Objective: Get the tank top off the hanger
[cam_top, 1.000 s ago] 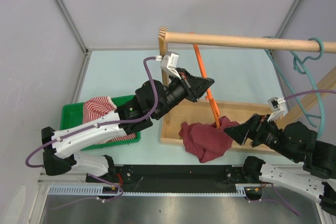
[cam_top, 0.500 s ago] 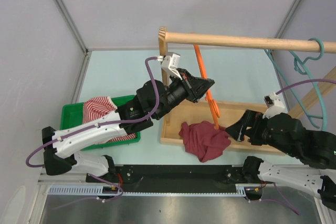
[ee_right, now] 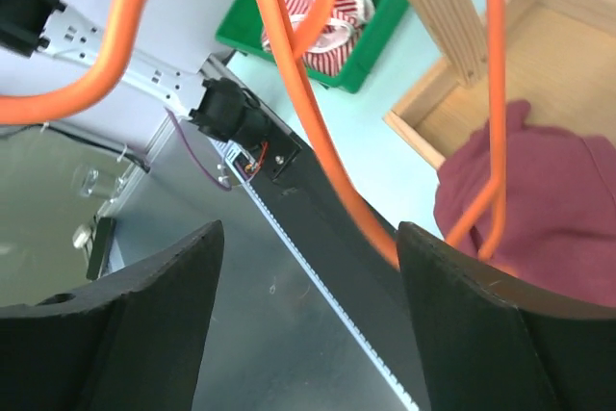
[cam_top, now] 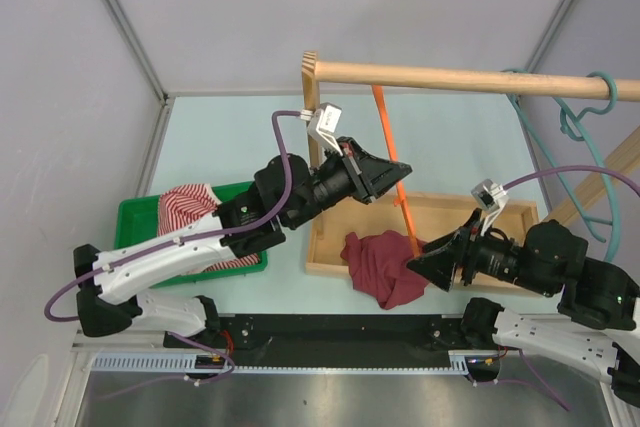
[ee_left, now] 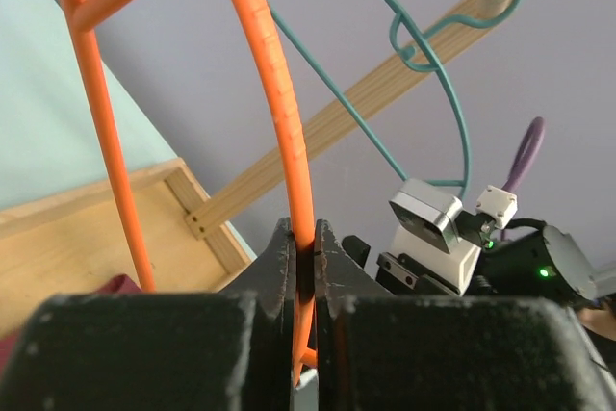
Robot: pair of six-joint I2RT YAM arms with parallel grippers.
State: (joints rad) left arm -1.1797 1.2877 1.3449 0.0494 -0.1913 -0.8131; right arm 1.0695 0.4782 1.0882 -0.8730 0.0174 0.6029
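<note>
An orange hanger hangs from the wooden rod. My left gripper is shut on its wire; in the left wrist view the orange wire runs down between the closed jaws of that gripper. The maroon tank top is off the hanger and lies over the front edge of the wooden tray. My right gripper stands open at the hanger's lower end, well above the tank top. In its own view the hanger wire crosses in front of the open right gripper, with the tank top at the right.
A green bin holding a red-and-white striped cloth sits at the left. A teal hanger hangs at the rod's right end. The rod's wooden upright stands at the tray's back left corner.
The right gripper has moved left and lower, up to the hanger's lower end, and its jaws have narrowed a little. The left gripper keeps its hold on the hanger, shifted slightly.
</note>
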